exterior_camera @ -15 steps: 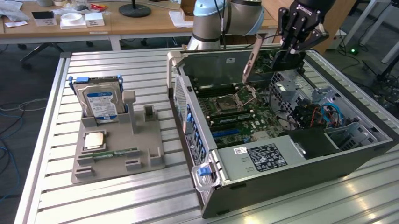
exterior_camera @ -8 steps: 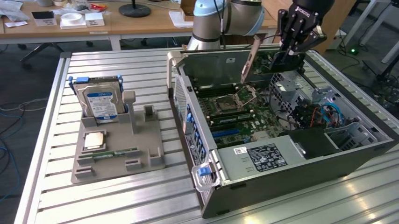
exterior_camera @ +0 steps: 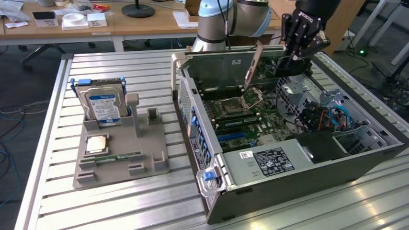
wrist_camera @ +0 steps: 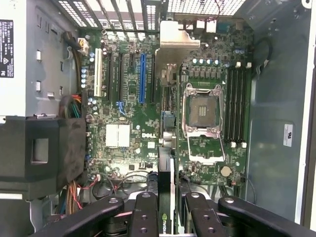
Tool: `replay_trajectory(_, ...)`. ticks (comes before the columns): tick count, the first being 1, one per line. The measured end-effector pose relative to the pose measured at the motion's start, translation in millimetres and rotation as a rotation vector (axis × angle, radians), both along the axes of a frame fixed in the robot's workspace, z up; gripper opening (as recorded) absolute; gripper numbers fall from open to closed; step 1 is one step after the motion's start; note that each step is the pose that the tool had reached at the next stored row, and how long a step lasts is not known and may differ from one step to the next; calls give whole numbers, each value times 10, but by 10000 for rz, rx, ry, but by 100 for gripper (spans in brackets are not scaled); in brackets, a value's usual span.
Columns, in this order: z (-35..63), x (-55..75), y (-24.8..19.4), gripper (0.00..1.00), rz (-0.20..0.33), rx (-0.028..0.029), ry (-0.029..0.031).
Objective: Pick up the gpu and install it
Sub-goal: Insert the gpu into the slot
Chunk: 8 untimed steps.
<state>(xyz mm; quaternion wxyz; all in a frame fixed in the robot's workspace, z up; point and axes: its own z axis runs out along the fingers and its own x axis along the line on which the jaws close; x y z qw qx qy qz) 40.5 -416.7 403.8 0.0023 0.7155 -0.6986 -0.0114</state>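
In the upper right of the exterior view, the black gripper (exterior_camera: 296, 55) has its fingers (wrist_camera: 144, 215) partly closed on the thin black gpu card (exterior_camera: 278, 67). The card hangs edge-on over the green motherboard (wrist_camera: 128, 98) inside the open grey computer case (exterior_camera: 307, 187), which stands on the slatted metal surface (exterior_camera: 128, 201).

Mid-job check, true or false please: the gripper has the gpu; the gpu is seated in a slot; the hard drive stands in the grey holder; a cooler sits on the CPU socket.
1. The gripper is closed on the gpu. True.
2. The gpu is seated in a slot. False: it hangs edge-on in the gripper, above the motherboard.
3. The hard drive stands upright in the grey holder. True.
4. A cooler sits on the CPU socket. False: the socket is uncovered, with no cooler on it.
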Motion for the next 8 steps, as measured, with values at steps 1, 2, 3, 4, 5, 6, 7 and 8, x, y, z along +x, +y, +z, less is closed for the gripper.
replay_trajectory(1,-7,-1,0,26,-13,-1,0)
replay_trajectory(2,-11,-2,0,26,-21,-2,0)
replay_trajectory(3,-12,-2,0,26,-24,-2,0)
replay_trajectory(4,-12,-3,0,26,-26,-3,0)
replay_trajectory(5,-12,-4,0,26,-28,-3,0)
replay_trajectory(6,-13,-3,0,26,-27,-2,0)
replay_trajectory(7,-13,-3,0,26,-27,-1,0)
replay_trajectory(8,-13,-4,0,26,-28,-1,0)
